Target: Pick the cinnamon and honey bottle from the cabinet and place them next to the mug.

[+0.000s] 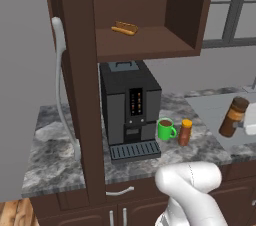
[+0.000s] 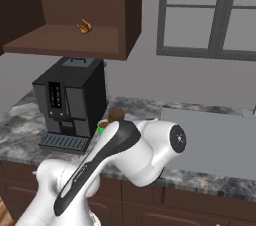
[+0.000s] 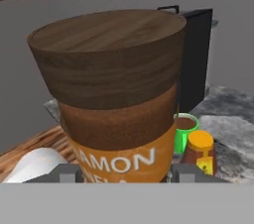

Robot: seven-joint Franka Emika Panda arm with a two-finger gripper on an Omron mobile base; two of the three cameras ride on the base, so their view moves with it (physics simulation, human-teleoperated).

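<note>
The cinnamon [image 1: 233, 116], a dark brown jar with a wooden lid, hangs tilted in the air over the grey sink area at the right, and my gripper [image 1: 249, 123] is shut on it. In the hand view the cinnamon [image 3: 116, 104] looms large, with my gripper [image 3: 124, 174] clamped on its orange label. The green mug [image 1: 166, 129] stands on the counter beside the coffee machine, and the honey bottle [image 1: 185, 132] stands just right of it. Past the jar in the hand view are the mug [image 3: 186, 130] and the honey bottle [image 3: 200, 151]. The cabinet [image 1: 145, 45] hangs open above.
A black coffee machine [image 1: 130, 105] stands under the cabinet with its drip tray forward. A small tan piece [image 1: 125, 28] lies on the cabinet shelf. The open cabinet door with its pale handle [image 1: 60, 85] stands at the left. A grey sink [image 1: 220, 107] lies at the right.
</note>
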